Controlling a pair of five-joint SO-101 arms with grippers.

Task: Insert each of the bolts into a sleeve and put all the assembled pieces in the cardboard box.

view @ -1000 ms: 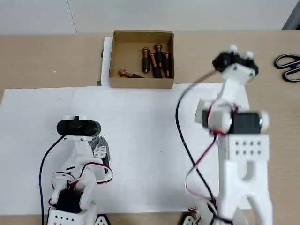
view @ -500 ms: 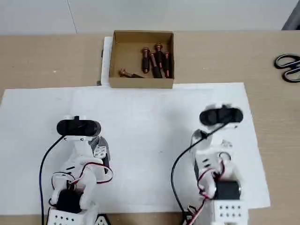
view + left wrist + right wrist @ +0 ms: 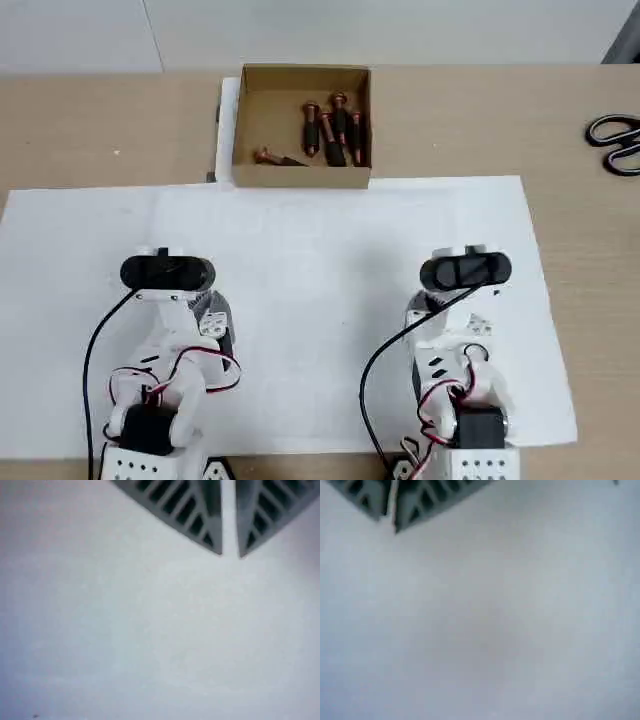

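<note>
Bolts (image 3: 326,132) inside the cardboard box (image 3: 300,178) seemed stiff, light and slippery, so best gripped mid-sleeve. Left hand (image 3: 230,553) and right hand (image 3: 390,522) were closed, empty.

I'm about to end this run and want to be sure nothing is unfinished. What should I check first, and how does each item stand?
1. Assembled pieces inside the cardboard box: ok, several lie on its floor.
2. Every bolt sleeved: cannot tell, too small to see.
3. Stray parts on the white sheet: cannot tell, the arms cover part of it.
4. Left gripper holds nothing: ok, shut over the sheet.
5. Right gripper holds nothing: ok, shut over the sheet.
6. Scissors out of the way: ok, off the sheet near the table's edge.
</note>
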